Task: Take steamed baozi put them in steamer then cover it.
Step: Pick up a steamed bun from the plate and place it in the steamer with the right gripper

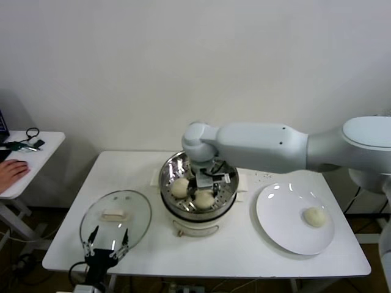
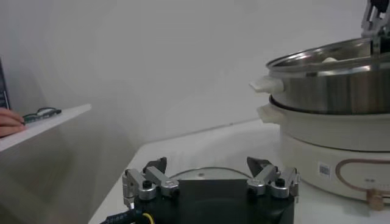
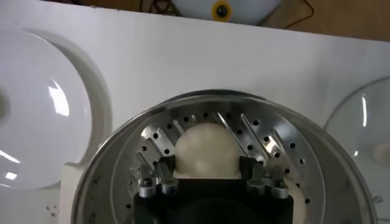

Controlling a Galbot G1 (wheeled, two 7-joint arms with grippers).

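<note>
while the right gripper [image 1: 206, 178] hangs down inside the steamer [image 1: 197, 215], its fingers [image 3: 163, 175] bracket one steamed baozi [image 3: 206, 150] on both sides; the right wrist view shows the claw spread about as wide as the bun, with the pads at its flanks, but whether they press it i cannot tell for sure. that bun sits on the perforated tray [image 3: 256, 131]. from the head view one more bun lies in the pot, at about nine o'clock of the gripper [image 1: 179, 187]. the steamer stands mid-table on its white base, near the centre of the white table [image 1: 244, 253].

a third bun [image 1: 315, 217] rests alone on the white plate [image 1: 278, 229], at three o'clock of the steamer and well apart from it.

the cover [image 1: 116, 213] lies flat on the table at about eight o'clock of the steamer, handle up, not touching the pot. the left gripper [image 1: 107, 243] hovers at the cover's near edge, at six o'clock of it, its claw spread wide with nothing between the fingers [image 2: 146, 182].

at nine o'clock, on a separate side table [image 1: 36, 159], a person's hand [image 1: 12, 173] rests beside a pair of scissors [image 1: 29, 140].
</note>
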